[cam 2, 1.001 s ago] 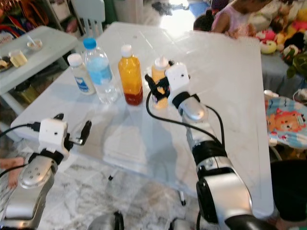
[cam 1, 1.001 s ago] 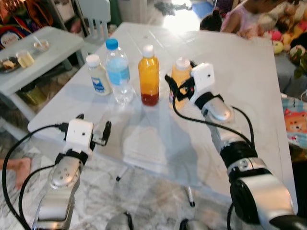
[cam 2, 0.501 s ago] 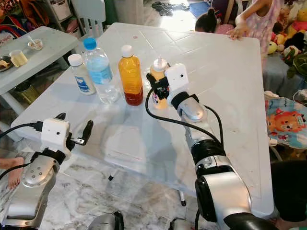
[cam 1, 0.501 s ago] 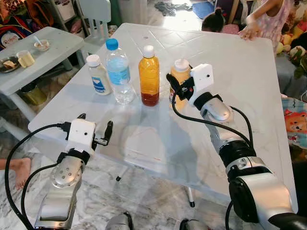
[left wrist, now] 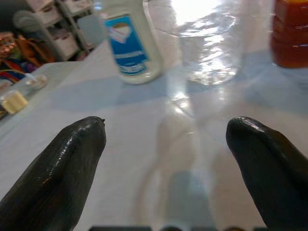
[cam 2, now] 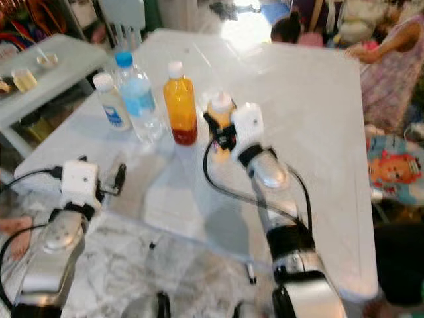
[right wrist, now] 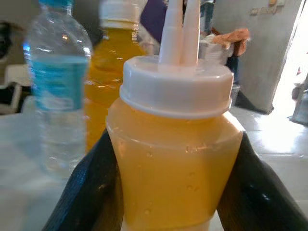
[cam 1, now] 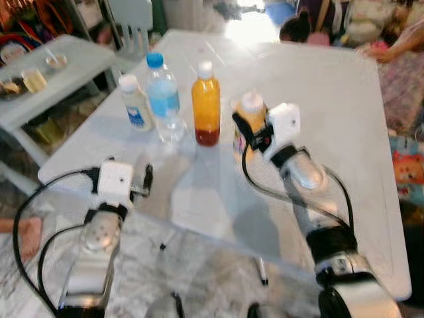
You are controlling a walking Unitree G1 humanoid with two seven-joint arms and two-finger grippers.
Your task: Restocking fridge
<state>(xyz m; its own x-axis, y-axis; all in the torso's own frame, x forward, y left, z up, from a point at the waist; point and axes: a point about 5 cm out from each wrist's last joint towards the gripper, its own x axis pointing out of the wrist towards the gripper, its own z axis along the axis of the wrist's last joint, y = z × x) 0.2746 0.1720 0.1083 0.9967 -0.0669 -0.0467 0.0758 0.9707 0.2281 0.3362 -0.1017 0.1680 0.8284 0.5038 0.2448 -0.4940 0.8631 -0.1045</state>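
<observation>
Four bottles stand in a row on the white table (cam 1: 344, 132): a small white bottle with a blue label (cam 1: 135, 103), a clear water bottle with a blue cap (cam 1: 163, 99), a tall orange juice bottle (cam 1: 206, 104) and a yellow squeeze bottle with a white nozzle cap (cam 1: 251, 118). My right gripper (cam 1: 248, 129) is shut on the yellow squeeze bottle (right wrist: 175, 159), one black finger (right wrist: 91, 187) pressed on each side. My left gripper (cam 1: 129, 172) hovers open over the table's near left edge, short of the white bottle (left wrist: 132, 43), with nothing between its fingers (left wrist: 62, 168).
A low grey side table (cam 1: 73, 69) with cups and a bowl stands to the left, and a white chair (cam 1: 129, 20) stands behind it. A person (cam 1: 397, 56) is at the table's far right corner. A colourful mat (cam 1: 407, 165) lies to the right, and the floor is marble.
The picture has blurred and shifted slightly, so the camera moved. The person at the far side has moved right. My left gripper holds its place; my right gripper has moved towards me with the yellow squeeze bottle.
</observation>
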